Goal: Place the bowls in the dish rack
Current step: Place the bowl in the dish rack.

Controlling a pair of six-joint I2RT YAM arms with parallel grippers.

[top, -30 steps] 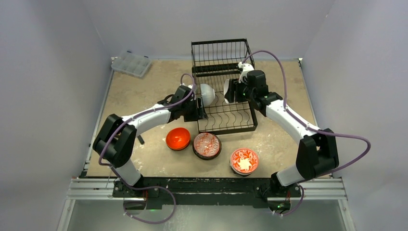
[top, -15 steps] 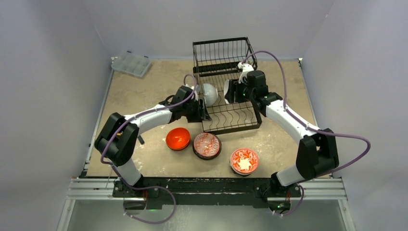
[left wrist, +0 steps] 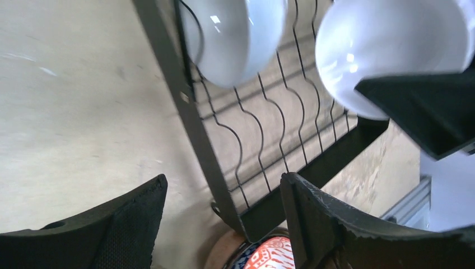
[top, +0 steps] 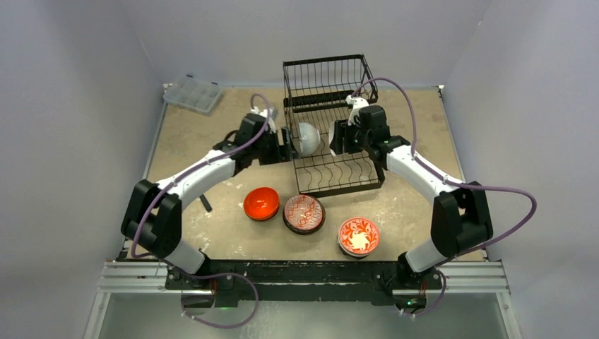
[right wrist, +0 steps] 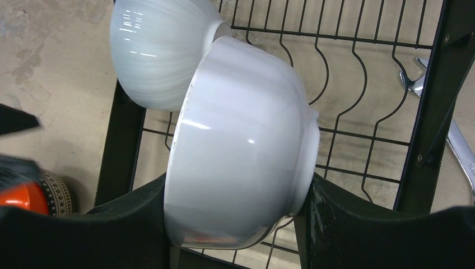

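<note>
The black wire dish rack (top: 332,169) stands at the table's middle back. A white ribbed bowl (top: 306,138) leans on edge in its slotted base, also seen in the left wrist view (left wrist: 235,39) and the right wrist view (right wrist: 162,50). My right gripper (top: 337,135) is shut on a smooth white bowl (right wrist: 241,145), holding it on edge over the rack's base beside the ribbed one. My left gripper (left wrist: 224,224) is open and empty, just left of the rack's left frame (left wrist: 185,112). An orange bowl (top: 261,203), a red-patterned dark-rimmed bowl (top: 304,213) and a red floral bowl (top: 358,236) sit on the table in front.
A clear plastic compartment box (top: 192,93) lies at the back left corner. A metal tool (right wrist: 460,147) lies on the table beside the rack's right side. The rack's raised basket tier (top: 326,78) is behind both grippers. Grey walls enclose the table.
My left gripper opened and drew back to the left. The rack shifted slightly right. The right gripper kept its bowl and barely moved.
</note>
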